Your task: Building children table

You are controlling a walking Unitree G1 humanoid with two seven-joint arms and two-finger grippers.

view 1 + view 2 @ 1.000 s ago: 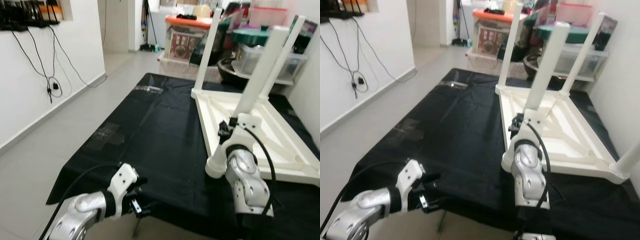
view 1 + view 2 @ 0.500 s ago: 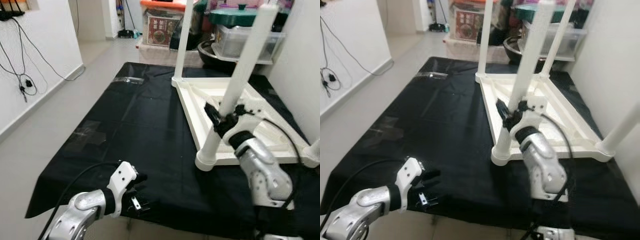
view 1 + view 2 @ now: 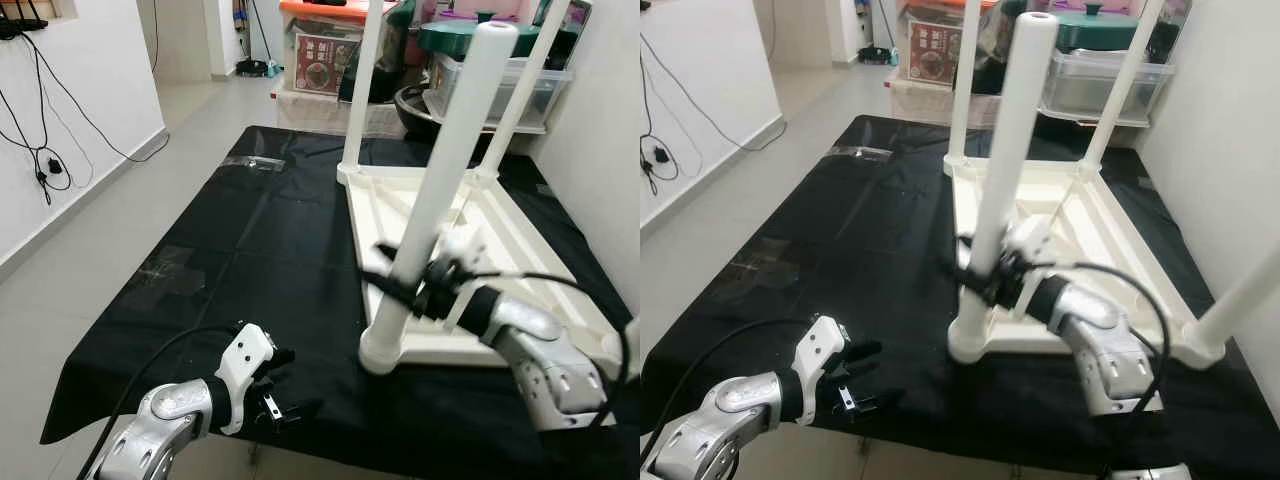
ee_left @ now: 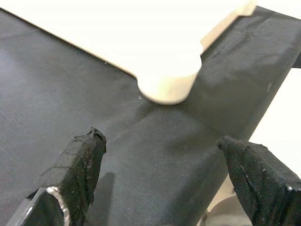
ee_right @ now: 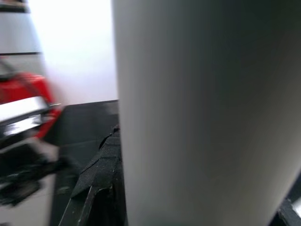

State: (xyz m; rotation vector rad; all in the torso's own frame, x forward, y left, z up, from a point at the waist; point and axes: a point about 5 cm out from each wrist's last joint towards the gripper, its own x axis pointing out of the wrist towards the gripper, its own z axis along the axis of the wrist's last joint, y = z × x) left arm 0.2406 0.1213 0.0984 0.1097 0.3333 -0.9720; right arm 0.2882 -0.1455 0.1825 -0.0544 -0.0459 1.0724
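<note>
Where the black cloth covers the bench, these things are seen:

Bench: the bench (image 3: 250,250) is covered with a black cloth and stands on a grey tiled floor (image 3: 90,250), next to a white wall (image 3: 60,120) with hanging cables (image 3: 45,165).

Children table: the white table (image 3: 480,260) lies upside down on the far right part of the bench, with its top flat on the cloth and its legs pointing up.

Near leg: the leg (image 3: 430,210) at the near left corner of the table stands almost upright, with a small lean, and its wide round base sits on that corner.

Other legs: 2 more legs (image 3: 362,85) stand at the far corners, and a 4th one shows at the right edge of the right eye view.

Right end effector: the right end effector (image 3: 405,285) is closed around the near leg, low on it, a little above the base. In the right wrist view the leg is very close, with a black finger (image 5: 101,179) beside it.

Left end effector: the left end effector (image 3: 275,385) is low over the near left edge of the bench, well apart from the table. Its 2 fingers (image 4: 77,174) are spread wide and grip nothing.

Behind the bench: plastic storage boxes (image 3: 480,75) stand together.
</note>
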